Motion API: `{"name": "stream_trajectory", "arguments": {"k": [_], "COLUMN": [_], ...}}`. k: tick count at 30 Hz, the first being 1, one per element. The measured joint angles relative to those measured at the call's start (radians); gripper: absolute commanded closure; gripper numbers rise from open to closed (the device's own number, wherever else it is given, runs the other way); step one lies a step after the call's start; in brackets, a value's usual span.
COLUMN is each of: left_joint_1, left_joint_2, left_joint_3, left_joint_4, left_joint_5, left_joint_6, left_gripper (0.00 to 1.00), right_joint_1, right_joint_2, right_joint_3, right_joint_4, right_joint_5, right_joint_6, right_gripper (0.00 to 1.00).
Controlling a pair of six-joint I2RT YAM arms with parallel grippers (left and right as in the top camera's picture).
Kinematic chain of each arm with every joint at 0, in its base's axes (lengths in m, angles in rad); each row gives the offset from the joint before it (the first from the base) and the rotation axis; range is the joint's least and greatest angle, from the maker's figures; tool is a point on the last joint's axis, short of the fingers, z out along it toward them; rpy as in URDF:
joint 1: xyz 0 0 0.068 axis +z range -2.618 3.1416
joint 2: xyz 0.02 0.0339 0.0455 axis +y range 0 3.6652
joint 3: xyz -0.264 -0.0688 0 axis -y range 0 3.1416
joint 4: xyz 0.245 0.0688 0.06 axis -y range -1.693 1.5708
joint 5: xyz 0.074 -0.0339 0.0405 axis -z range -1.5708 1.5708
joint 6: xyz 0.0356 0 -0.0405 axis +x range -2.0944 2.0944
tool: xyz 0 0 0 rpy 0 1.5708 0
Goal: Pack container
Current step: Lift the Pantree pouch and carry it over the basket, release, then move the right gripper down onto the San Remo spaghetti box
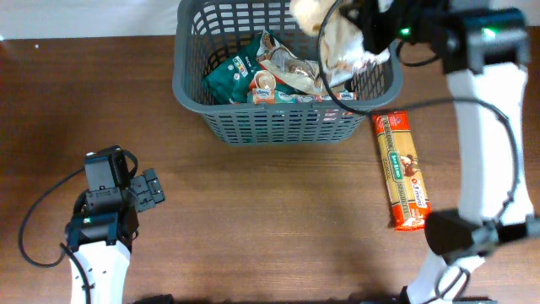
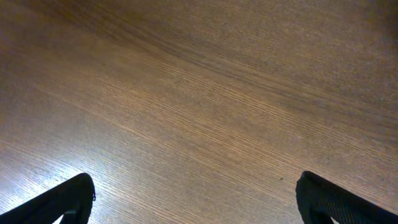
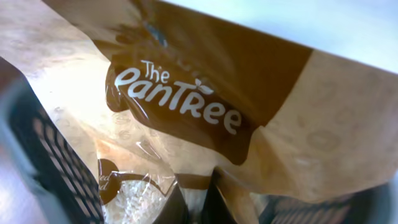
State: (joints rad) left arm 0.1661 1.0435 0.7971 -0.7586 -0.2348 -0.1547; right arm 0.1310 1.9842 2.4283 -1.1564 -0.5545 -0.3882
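At the far side of the brown wooden table (image 1: pixel 253 228), the large dark grey slotted plastic basket (image 1: pixel 287 127) contains several food packets (image 1: pixel 270 74). Over its right end, the right gripper (image 1: pixel 364 32) pinches a crinkly beige-and-brown plastic bag (image 1: pixel 336 40). The left gripper (image 1: pixel 150 189) hovers near the table's left front, fingers spread.

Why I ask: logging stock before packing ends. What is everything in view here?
container: one, dark grey, far middle of the table
teal packet: one, teal, inside the container, left side
other packets: at least two, white, orange, silvery, inside the container
bag: one, beige and brown, over the container's right rim
long packet: one, orange and yellow, flat on the table, right of the container
table: one, brown wood
left gripper: black, open, empty, near left
right gripper: dark, shut on the bag
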Motion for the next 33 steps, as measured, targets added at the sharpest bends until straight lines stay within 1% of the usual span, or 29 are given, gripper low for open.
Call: {"name": "stream_trajectory", "arguments": {"k": [3, 4, 5, 6, 7, 8, 17, 20, 23, 26, 29, 30, 33], "left_joint_1": [0.0, 0.0, 0.0, 0.0, 0.0, 0.0, 0.0, 0.0, 0.0, 0.0, 0.0, 0.0, 0.0], "left_joint_2": [0.0, 0.0, 0.0, 0.0, 0.0, 0.0, 0.0, 0.0, 0.0, 0.0, 0.0, 0.0, 0.0], "left_joint_3": [0.0, 0.0, 0.0, 0.0, 0.0, 0.0, 0.0, 0.0, 0.0, 0.0, 0.0, 0.0, 0.0], "left_joint_4": [0.0, 0.0, 0.0, 0.0, 0.0, 0.0, 0.0, 0.0, 0.0, 0.0, 0.001, 0.001, 0.006], "left_joint_5": [0.0, 0.0, 0.0, 0.0, 0.0, 0.0, 0.0, 0.0, 0.0, 0.0, 0.0, 0.0, 0.0], "left_joint_6": [0.0, 0.0, 0.0, 0.0, 0.0, 0.0, 0.0, 0.0, 0.0, 0.0, 0.0, 0.0, 0.0], "left_gripper": [0.01, 0.01, 0.01, 0.01, 0.01, 0.01, 0.01, 0.01, 0.01, 0.01, 0.01, 0.01, 0.01], "right_joint_1": [0.0, 0.0, 0.0, 0.0, 0.0, 0.0, 0.0, 0.0, -0.007, -0.03, -0.071, -0.089, -0.136], "right_joint_2": [0.1, 0.129, 0.167, 0.183, 0.194, 0.196, 0.125, 0.064, -0.006, -0.08, -0.113, -0.114, -0.106], "right_joint_3": [-0.001, -0.002, -0.009, -0.011, -0.011, -0.011, -0.01, 0.028, 0.075, 0.101, 0.113, 0.109, 0.083], "right_joint_4": [-0.071, -0.095, -0.124, -0.139, -0.152, -0.161, -0.155, -0.168, -0.232, -0.364, -0.509, -0.536, -0.536], "right_joint_5": [0.008, 0.011, 0.015, 0.016, 0.017, 0.018, 0.054, 0.157, 0.286, 0.406, 0.504, 0.528, 0.548], "right_joint_6": [0.0, 0.0, 0.0, 0.002, 0.003, 0.007, 0.015, 0.092, 0.206, 0.307, 0.369, 0.386, 0.412], "right_gripper": [0.96, 0.86, 0.58, 0.36, 0.11, 0.01, 0.01, 0.01, 0.01, 0.01, 0.01, 0.01, 0.01]}}
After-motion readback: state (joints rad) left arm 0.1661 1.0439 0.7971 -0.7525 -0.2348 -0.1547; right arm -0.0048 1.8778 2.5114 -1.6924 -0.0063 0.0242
